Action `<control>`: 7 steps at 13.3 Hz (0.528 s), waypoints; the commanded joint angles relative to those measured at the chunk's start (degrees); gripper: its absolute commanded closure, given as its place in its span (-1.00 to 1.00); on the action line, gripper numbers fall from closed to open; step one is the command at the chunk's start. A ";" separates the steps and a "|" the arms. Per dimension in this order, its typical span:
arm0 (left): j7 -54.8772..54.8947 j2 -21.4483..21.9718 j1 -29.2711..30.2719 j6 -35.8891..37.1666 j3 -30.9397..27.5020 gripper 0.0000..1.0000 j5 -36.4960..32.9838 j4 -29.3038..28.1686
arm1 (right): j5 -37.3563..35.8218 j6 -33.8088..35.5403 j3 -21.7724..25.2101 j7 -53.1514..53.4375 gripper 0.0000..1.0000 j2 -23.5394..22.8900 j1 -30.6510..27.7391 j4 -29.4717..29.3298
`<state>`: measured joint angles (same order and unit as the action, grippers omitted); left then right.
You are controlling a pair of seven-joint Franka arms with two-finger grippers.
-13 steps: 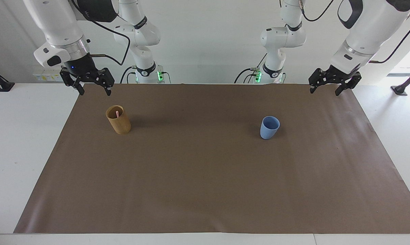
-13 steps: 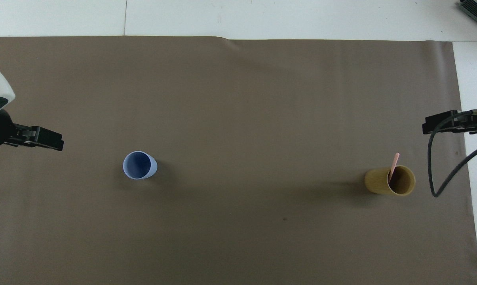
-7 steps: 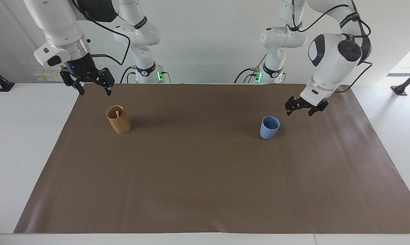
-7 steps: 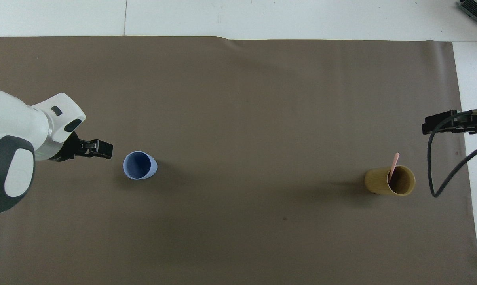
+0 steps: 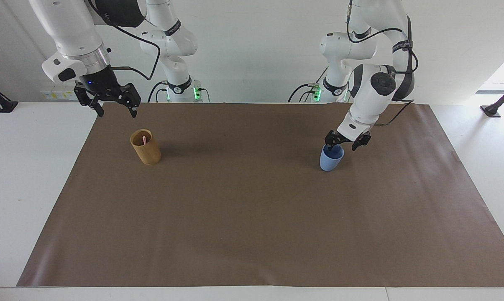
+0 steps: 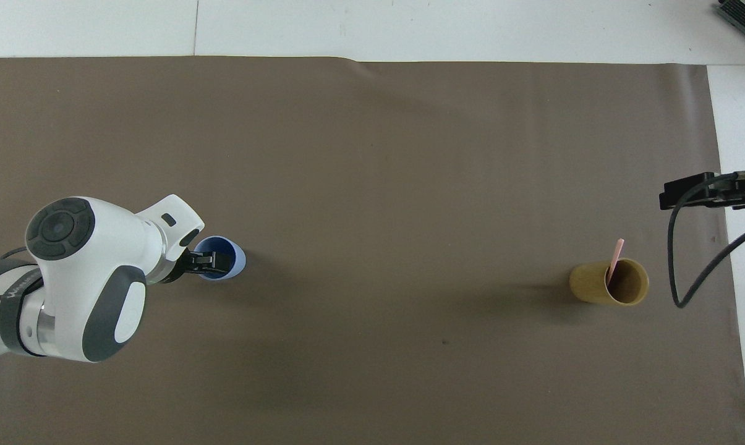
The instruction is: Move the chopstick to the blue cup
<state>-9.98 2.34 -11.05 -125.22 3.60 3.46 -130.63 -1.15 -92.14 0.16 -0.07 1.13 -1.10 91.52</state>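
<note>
Left end effector (image 5: 346, 144) lowered, spread; right end effector (image 5: 113, 105) still high, spread.

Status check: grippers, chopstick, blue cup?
Left gripper open at the blue cup rim. Right gripper open, waiting above the wooden holder. Chopstick in holder, untouched. Nothing lies between the cups.

A pale pink chopstick (image 5: 144, 140) leans in the tan holder (image 5: 146, 148); the light-blue cup (image 5: 330, 159) stands upright, well apart.

A tan wooden holder (image 5: 145, 147) stands upright at left of centre in the facing frame, on a brown mat (image 5: 252, 217). The mat covers most of the white tabletop (image 5: 30, 167), whose bare margins show at the frame's edges.
</note>
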 commanded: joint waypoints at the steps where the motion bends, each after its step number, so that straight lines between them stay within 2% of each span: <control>1: -0.39 0.74 -0.73 -2.83 -0.70 -1.00 0.67 -2.43 | 0.27 0.30 -0.33 0.77 -1.00 0.45 -0.39 -0.02; 3: -0.14 0.74 -1.43 -2.92 -0.70 0.55 0.67 -2.52 | 0.27 0.30 -0.33 0.77 -1.00 0.45 -0.31 -0.11; 4: 0.30 0.65 -1.43 -3.01 -0.70 1.00 0.67 -2.35 | 0.27 0.30 -0.33 0.77 -1.00 0.45 -0.31 -0.03; 7: 0.31 -0.05 -1.34 -2.75 -0.70 1.00 0.58 -0.69 | 0.27 0.30 -0.25 0.68 -1.00 0.45 -0.39 -0.11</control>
<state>-9.97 2.33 -11.56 -126.91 3.66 3.46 -131.74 -1.15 -92.15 0.16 -0.07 1.13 -1.10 91.52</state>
